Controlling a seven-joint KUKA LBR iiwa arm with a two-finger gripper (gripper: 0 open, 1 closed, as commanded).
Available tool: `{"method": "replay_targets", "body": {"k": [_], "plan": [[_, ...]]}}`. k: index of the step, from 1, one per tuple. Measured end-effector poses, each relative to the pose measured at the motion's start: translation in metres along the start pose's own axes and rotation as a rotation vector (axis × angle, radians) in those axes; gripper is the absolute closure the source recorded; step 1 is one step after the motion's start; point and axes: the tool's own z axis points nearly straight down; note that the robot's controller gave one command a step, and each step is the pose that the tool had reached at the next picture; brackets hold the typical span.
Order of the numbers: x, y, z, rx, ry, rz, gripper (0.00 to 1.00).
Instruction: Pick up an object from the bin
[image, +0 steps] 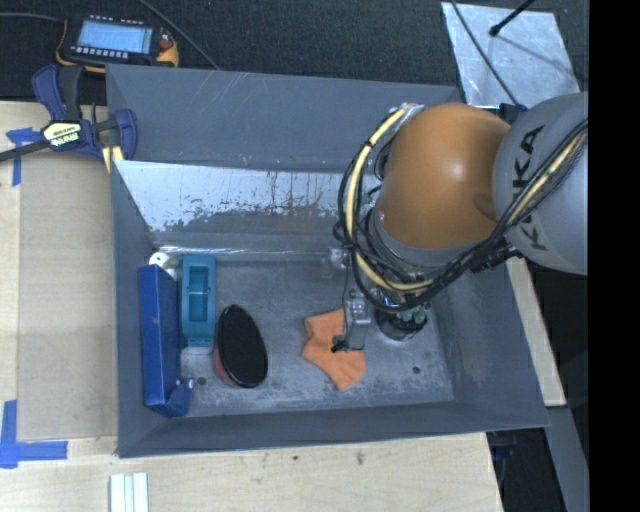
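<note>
grey bin (250, 200): orange cloth (343, 368) under my gripper (350, 335), grip i can't tell; black oval (241, 346), teal block (197, 298), blue bar (158, 335) to its left.

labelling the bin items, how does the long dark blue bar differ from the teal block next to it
The dark blue bar is much longer than the teal block. The bar is darker, the block a lighter blue-green. Both lie lengthwise, side by side, at the left of the bin.
</note>
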Motion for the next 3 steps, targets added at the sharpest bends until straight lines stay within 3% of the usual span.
{"method": "replay_targets", "body": {"k": [1,2,3], "plan": [[0.0,0.0,0.0,0.0,0.0,0.0,0.0],[-0.036,-0.023,0.05,-0.001,-0.007,0.025,0.0],[-0.037,-0.059,0.084,0.0,0.006,0.036,0.0]]}}
